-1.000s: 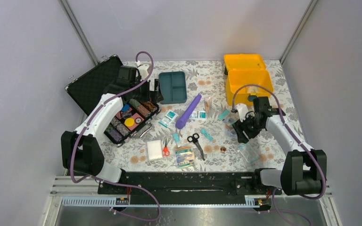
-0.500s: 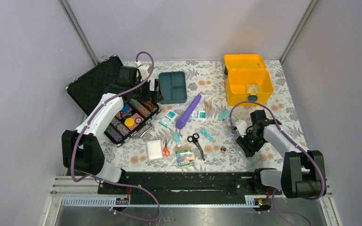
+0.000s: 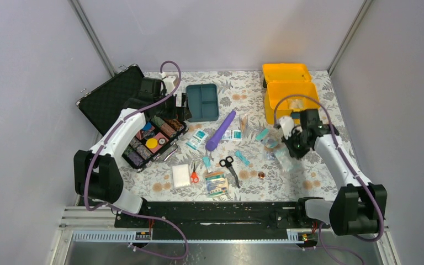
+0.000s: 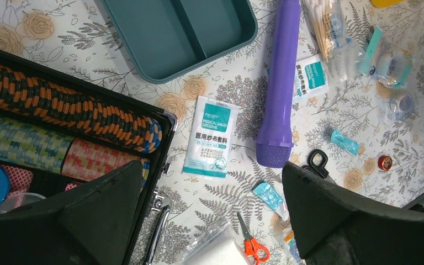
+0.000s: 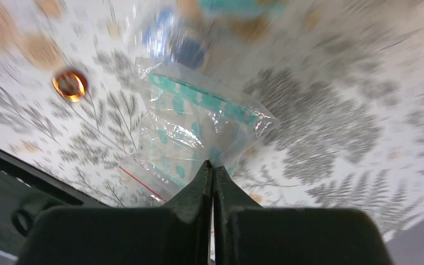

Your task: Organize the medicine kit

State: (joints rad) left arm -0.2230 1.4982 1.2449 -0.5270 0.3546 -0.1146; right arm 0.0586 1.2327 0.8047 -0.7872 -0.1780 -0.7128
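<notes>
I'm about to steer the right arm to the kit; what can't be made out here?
- Contents of the bag: right wrist view, blur and crinkled plastic; only teal pieces show above the right gripper.
- Inside of the kit: top view, the right arm covers part of it.
- Round item: too small in the top view, blurred in the right wrist view.

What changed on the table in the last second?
The right tool dipped toward the near edge, shut on the clear bag, and lifted it toward the medicine kit. The left tool stayed open over the black case; everything else unmoved.
</notes>
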